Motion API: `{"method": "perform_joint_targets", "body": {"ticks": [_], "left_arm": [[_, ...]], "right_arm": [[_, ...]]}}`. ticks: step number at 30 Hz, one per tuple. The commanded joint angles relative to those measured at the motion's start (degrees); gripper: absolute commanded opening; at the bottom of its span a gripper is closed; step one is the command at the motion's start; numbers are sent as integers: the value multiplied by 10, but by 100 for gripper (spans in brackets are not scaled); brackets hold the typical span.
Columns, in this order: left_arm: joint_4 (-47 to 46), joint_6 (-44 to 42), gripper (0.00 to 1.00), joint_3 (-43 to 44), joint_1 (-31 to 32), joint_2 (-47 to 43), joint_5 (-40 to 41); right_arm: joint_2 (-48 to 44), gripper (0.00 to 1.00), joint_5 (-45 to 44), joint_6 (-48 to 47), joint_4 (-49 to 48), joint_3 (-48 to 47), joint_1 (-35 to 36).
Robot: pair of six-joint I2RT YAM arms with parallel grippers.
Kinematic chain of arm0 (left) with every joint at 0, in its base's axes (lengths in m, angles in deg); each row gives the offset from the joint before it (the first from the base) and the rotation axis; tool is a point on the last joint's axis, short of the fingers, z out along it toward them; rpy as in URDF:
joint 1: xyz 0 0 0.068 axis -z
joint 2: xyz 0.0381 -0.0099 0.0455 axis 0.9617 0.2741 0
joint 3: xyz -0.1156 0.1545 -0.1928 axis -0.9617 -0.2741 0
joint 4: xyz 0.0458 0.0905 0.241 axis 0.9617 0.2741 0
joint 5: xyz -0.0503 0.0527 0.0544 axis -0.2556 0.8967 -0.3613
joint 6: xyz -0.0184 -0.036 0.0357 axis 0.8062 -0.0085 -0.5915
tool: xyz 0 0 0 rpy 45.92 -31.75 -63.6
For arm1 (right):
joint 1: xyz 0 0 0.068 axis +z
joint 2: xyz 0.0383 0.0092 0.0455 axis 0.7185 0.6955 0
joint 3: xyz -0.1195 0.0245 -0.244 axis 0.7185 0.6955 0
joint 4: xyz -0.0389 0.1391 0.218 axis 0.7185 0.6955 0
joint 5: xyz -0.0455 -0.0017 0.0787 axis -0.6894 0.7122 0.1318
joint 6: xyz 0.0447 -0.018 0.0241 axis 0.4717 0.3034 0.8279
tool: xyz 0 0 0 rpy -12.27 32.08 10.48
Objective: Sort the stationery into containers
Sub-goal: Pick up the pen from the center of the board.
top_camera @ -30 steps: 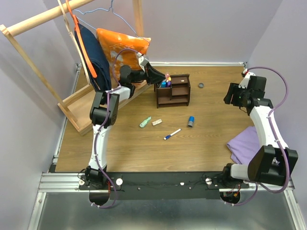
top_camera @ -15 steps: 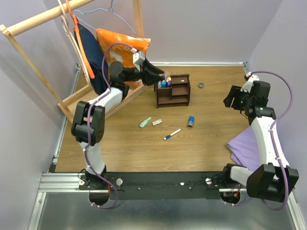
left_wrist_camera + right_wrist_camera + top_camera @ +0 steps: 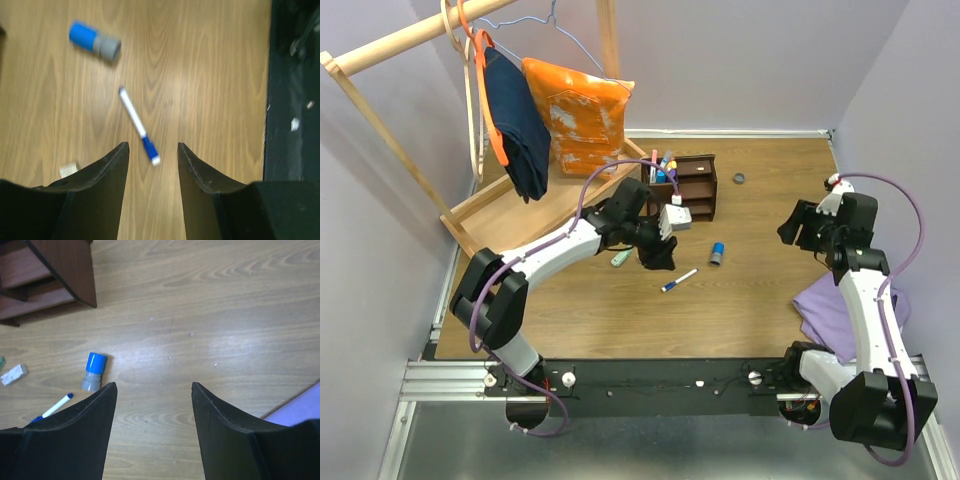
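The dark brown organizer (image 3: 692, 187) stands at the back middle with several pens (image 3: 662, 166) upright in its left compartment. A white marker with a blue cap (image 3: 678, 280) lies on the table; in the left wrist view (image 3: 138, 125) its capped end lies just ahead of my fingertips. My left gripper (image 3: 661, 254) is open and empty above the table beside the marker, also seen in its own view (image 3: 153, 146). A blue-and-grey glue stick (image 3: 717, 254) lies right of it. A pale green eraser (image 3: 622, 256) and a beige piece (image 3: 647, 255) lie left. My right gripper (image 3: 790, 222) is open and empty.
A pale wooden clothes rack (image 3: 480, 205) with a navy garment (image 3: 516, 120) and an orange cushion (image 3: 579, 112) stands at the back left. A purple cloth (image 3: 835, 300) lies at the right edge. A small grey ring (image 3: 739, 179) lies right of the organizer.
My left arm has swung from the organizer's left side down and forward to the marker in the table's middle. The right gripper has shifted slightly forward.
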Motion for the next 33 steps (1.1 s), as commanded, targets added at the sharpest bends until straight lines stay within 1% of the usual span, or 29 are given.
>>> {"method": "perform_joint_targets", "body": {"ticks": [1, 2, 3, 4, 5, 6, 7, 9, 10, 11, 12, 13, 15, 16, 17, 19, 20, 21, 26, 31, 33], "left_arm": [[154, -105, 52, -16, -9, -3, 74], [160, -109, 52, -22, -11, -6, 63], [163, -110, 53, -26, -23, -22, 43], [157, -107, 53, -31, -30, -36, 13], [149, -90, 53, -45, -39, -50, -3], [140, -79, 54, -53, -49, -65, -17], [129, -69, 54, -60, -69, -94, -28], [118, -59, 56, -74, -79, -120, -38], [119, -55, 57, -76, -86, -142, -37], [120, -50, 57, -78, -90, -149, -38], [120, -27, 57, -79, -97, -157, -41], [119, -12, 57, -80, -105, -169, -47], [108, 26, 57, -88, -142, -182, -70], [105, 34, 58, -92, -155, -197, -73], [106, 35, 58, -97, -182, -203, -75], [119, 16, 58, -98, -207, -221, -72], [127, 9, 58, -100, -218, -229, -72], [131, 6, 58, -102, -242, -236, -74], [145, 6, 59, -119, -299, -281, -86], [149, 5, 59, -140, -323, -307, -92], [146, 12, 59, -148, -332, -311, -96]], "right_arm": [[-29, 70, 100, -59, 14, 16, -3], [-27, 70, 142, -102, 27, 4, -3], [-16, 70, 212, -133, 61, -5, 0], [-8, 70, 227, -191, 77, -17, 20], [4, 69, 229, -218, 90, -38, 40], [24, 69, 217, -248, 113, -48, 65], [34, 69, 210, -307, 122, -56, 120], [50, 69, 181, -363, 134, -68, 178], [69, 69, 171, -417, 137, -68, 230], [79, 69, 161, -441, 137, -66, 256], [91, 69, 140, -459, 128, -62, 281], [112, 69, 132, -495, 125, -61, 325], [136, 70, 112, -528, 111, -58, 364], [146, 70, 106, -552, 104, -59, 398], [173, 71, 102, -565, 97, -60, 413], [205, 71, 100, -597, 87, -71, 446], [234, 71, 99, -623, 84, -78, 455], [252, 71, 102, -639, 86, -85, 461], [333, 71, 110, -746, 113, -135, 490], [407, 70, 119, -777, 111, -175, 498], [424, 66, 118, -784, 112, -191, 501]]}}
